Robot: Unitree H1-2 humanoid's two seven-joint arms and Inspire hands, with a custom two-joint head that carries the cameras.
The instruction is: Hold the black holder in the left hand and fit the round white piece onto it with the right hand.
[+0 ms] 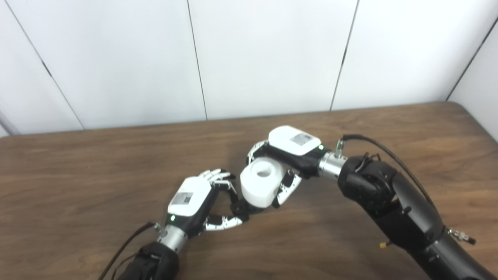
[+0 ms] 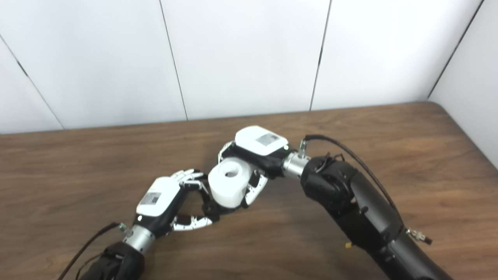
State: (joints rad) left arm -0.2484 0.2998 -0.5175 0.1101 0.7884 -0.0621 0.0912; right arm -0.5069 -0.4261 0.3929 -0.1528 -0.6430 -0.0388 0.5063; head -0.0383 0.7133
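The round white piece (image 1: pixel 260 182), a thick ring with a hole in its top, sits in the grip of my right hand (image 1: pixel 286 157), whose fingers wrap both of its sides. Just below its lower left edge, the black holder (image 1: pixel 241 206) shows as a small dark part. My left hand (image 1: pixel 202 200) is shut on that holder, thumb under it and fingers curled over. The white piece rests against or directly on top of the holder; most of the holder is hidden by it. Both hands meet above the wooden table (image 1: pixel 78 186) near its middle.
The brown wooden table runs to a white panelled wall (image 1: pixel 249 58) at the back. Its right edge (image 1: pixel 478 124) curves round at the far right corner. Black cables (image 1: pixel 385 151) trail from both wrists.
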